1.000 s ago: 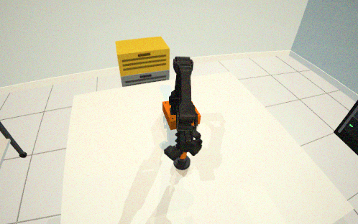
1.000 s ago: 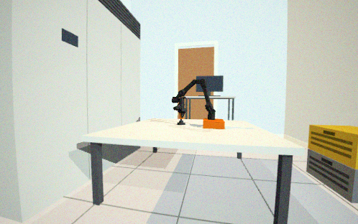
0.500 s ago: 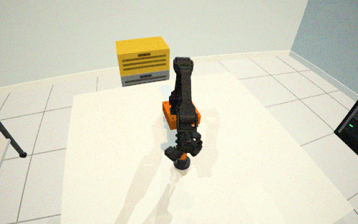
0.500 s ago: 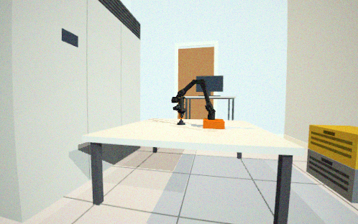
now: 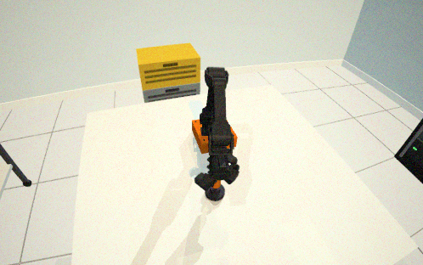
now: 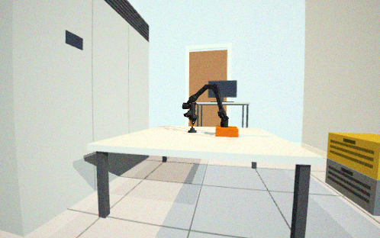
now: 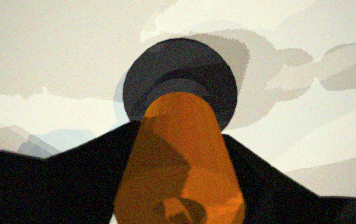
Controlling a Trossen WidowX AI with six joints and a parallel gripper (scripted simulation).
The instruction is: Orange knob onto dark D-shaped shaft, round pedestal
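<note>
The orange knob (image 5: 217,184) (image 7: 182,135) is upright between the fingers of my gripper (image 5: 217,182) (image 7: 179,135), which is shut on it. The dark round pedestal (image 5: 215,194) (image 6: 192,130) (image 7: 145,75) stands on the table directly below the knob. In the wrist view the knob's lower end overlaps the middle of the pedestal. The shaft is hidden by the knob, and its flat side does not show. I cannot tell whether the knob's lower end touches the pedestal or stands a little above it.
The arm's orange base (image 5: 200,138) (image 6: 227,131) sits on the white table (image 5: 127,170) (image 6: 152,146) behind the pedestal. A yellow and grey cabinet (image 5: 170,72) (image 6: 355,152) stands on the floor beyond the table.
</note>
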